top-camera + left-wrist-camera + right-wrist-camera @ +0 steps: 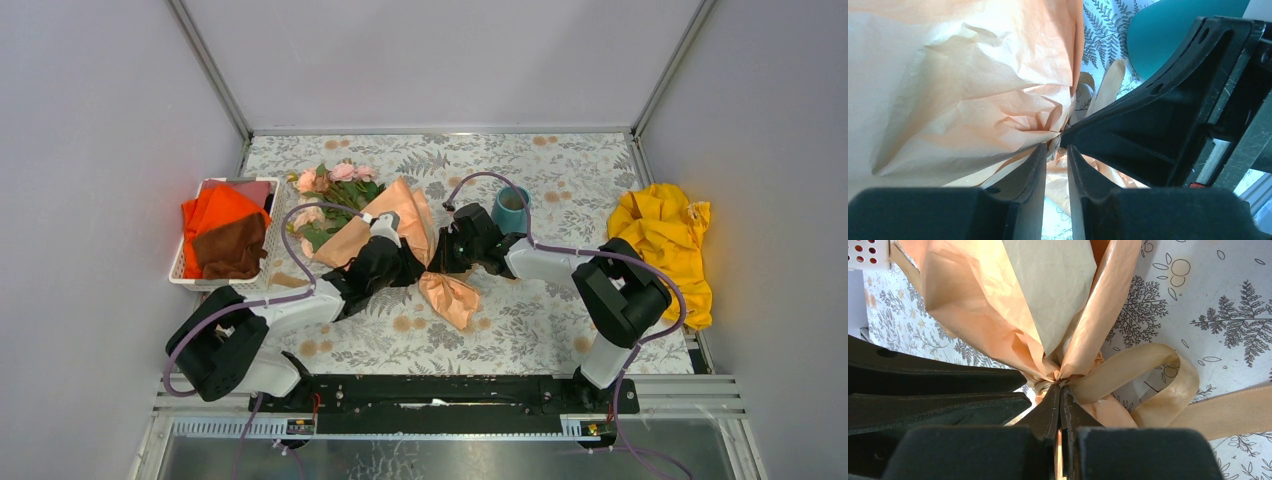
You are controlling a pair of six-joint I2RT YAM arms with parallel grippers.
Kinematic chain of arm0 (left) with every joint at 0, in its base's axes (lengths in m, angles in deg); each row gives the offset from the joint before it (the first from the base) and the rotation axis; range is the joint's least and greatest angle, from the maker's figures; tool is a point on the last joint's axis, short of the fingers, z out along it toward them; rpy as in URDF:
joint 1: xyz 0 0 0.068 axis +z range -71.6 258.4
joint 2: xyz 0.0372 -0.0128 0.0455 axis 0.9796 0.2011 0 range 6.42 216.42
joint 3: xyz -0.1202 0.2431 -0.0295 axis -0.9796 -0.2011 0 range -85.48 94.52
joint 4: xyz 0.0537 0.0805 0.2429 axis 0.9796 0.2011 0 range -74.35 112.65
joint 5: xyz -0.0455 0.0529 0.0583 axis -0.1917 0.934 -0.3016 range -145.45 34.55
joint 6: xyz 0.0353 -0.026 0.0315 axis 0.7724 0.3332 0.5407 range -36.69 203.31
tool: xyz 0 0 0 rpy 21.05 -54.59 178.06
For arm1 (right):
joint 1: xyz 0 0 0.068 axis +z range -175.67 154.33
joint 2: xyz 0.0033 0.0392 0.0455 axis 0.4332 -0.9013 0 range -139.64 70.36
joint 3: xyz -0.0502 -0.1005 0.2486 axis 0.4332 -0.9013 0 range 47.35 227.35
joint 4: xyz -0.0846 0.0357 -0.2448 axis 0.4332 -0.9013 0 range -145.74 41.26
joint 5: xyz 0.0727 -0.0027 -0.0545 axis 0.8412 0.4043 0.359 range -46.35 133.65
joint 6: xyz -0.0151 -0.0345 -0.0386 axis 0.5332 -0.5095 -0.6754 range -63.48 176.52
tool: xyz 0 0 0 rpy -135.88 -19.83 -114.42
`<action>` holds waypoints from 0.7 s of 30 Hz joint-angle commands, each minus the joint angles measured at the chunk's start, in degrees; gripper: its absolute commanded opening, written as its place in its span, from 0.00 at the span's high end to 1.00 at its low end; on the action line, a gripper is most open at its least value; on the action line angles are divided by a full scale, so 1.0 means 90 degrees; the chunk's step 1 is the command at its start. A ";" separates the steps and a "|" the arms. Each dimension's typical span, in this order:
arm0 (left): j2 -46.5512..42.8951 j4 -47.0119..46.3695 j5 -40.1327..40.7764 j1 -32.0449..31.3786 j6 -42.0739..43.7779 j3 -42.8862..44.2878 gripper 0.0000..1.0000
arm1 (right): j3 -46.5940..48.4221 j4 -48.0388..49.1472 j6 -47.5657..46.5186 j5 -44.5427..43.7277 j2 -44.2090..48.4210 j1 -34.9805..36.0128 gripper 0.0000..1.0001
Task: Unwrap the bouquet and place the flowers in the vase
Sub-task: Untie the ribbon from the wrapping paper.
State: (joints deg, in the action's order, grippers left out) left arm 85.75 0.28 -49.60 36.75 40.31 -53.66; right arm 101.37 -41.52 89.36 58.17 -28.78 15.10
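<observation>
Bouquet [398, 212] of pink and cream roses in crinkled peach kraft paper, seen from above, lies across the fern-printed table [560, 300], blooms toward the far left. Both arms meet at its tied waist. A small teal cylindrical vase [512, 210] stands upright just behind the right gripper [440, 257].

Left wrist view: the left gripper [1055, 154] has its jaws narrowly apart, not yet gripping the cinched paper neck.

Right wrist view: the right jaws press fully together at the knot of the tan satin ribbon [1153, 372]; whether ribbon is pinched cannot be told.

Best handling, likely: hold the neck firm and draw a ribbon tail sideways, away from the vase.
</observation>
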 commanded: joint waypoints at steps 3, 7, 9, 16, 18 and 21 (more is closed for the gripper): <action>0.0077 -0.0019 0.0143 -0.0055 0.0101 0.0093 0.73 | 0.0042 0.0294 -0.0043 0.0100 0.0214 0.0062 1.00; 0.0166 -0.0030 0.0141 -0.0087 0.0091 0.0110 0.74 | 0.0016 0.0298 -0.0037 0.0070 0.0224 0.0060 1.00; 0.0197 -0.0038 0.0131 -0.0090 0.0082 0.0117 0.74 | 0.0014 0.0310 -0.0024 0.0067 0.0202 0.0062 1.00; 0.0308 -0.0054 0.0169 -0.0137 0.0044 0.0120 0.74 | -0.0009 0.0362 -0.0001 0.0112 0.0208 0.0068 1.00; 0.0354 -0.0073 0.0174 -0.0146 0.0033 0.0111 0.75 | -0.0015 0.0360 -0.0001 0.0106 0.0237 0.0060 1.00; 0.0448 -0.0112 0.0204 -0.0157 0.0031 0.0118 0.76 | -0.0035 0.0368 0.0002 0.0118 0.0281 0.0077 1.00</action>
State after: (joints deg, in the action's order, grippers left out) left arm 88.48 0.39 -49.45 35.85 40.35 -53.64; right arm 101.30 -41.48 89.38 58.17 -28.78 15.10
